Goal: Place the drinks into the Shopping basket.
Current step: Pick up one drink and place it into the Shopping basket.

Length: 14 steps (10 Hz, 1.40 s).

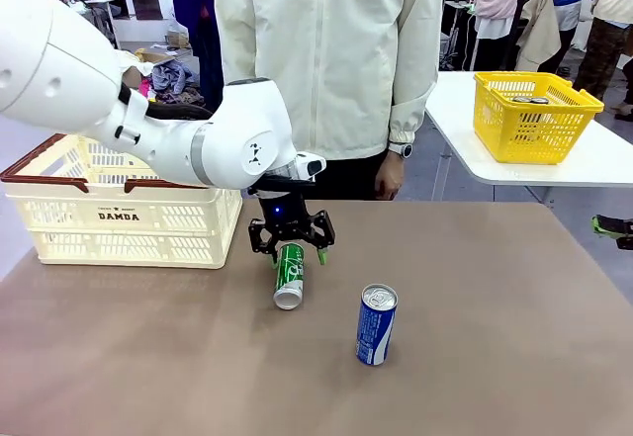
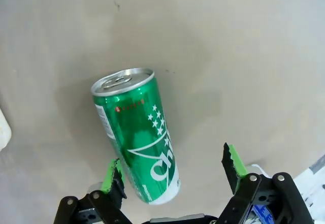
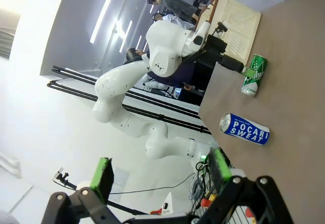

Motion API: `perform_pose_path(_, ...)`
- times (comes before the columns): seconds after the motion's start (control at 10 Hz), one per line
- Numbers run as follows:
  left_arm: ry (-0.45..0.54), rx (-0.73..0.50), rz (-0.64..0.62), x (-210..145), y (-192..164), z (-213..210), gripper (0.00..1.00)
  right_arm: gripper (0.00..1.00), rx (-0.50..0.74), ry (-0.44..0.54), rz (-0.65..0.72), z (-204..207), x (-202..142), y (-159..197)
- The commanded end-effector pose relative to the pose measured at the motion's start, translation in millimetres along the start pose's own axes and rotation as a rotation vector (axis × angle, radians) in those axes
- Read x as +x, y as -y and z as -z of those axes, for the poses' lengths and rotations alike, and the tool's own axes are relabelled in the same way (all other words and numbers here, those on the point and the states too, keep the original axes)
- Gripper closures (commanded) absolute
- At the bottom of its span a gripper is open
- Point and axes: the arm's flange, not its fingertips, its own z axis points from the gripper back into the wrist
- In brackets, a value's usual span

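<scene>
Left gripper (image 1: 297,256) spread wide over the lying green can (image 1: 289,276); nothing clamped.

I see the green can (image 2: 137,137) on its side on the brown table (image 1: 148,357), silver top away from the robot's side and base end between the green pads (image 2: 110,176). One pad sits just beside its wall; I can't tell if it touches. The blue Pocari Sweat can (image 1: 376,324) stands upright near it, on the right. Both cans are outside the DAMDA shopping basket (image 1: 119,217), which sits on the left. The right gripper (image 3: 161,162) has its fingers wide apart and holds nothing.

The green can (image 2: 137,142) is glossy metal; the tabletop (image 2: 228,56) looks matt, perhaps paper.
</scene>
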Motion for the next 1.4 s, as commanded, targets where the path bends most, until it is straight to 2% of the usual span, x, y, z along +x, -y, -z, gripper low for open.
perform_pose_path(0.0,-0.012,0.035,-0.033,5.6,-3.0,7.6,0.0,0.0,0.01,0.011,0.01,0.0,2.9,-5.8)
perform_pose_path(0.7,-0.049,0.12,-0.068,9.1,-6.6,30.8,0.0,0.0,0.01,0.011,0.01,0.0,2.9,-5.8)
perform_pose_path(0.8,-0.037,0.151,-0.07,9.6,-5.9,30.7,0.09,0.0,0.01,0.011,0.01,0.0,2.9,-5.8)
perform_pose_path(0.9,-0.038,0.163,-0.064,10.1,-5.4,29.6,0.38,0.0,0.01,0.011,0.01,0.0,2.9,-5.8)
perform_pose_path(1.0,-0.037,0.182,-0.058,10.4,-4.7,30.5,0.84,0.0,0.01,0.011,0.01,0.0,2.9,-5.8)
perform_pose_path(1.1,-0.039,0.189,-0.047,10.5,-3.4,32.7,1.0,0.0,0.01,0.011,0.01,0.0,2.9,-5.8)
perform_pose_path(1.3,-0.043,0.196,-0.042,11.6,-1.9,35.7,1.0,0.0,0.01,0.011,0.01,0.0,2.9,-5.8)
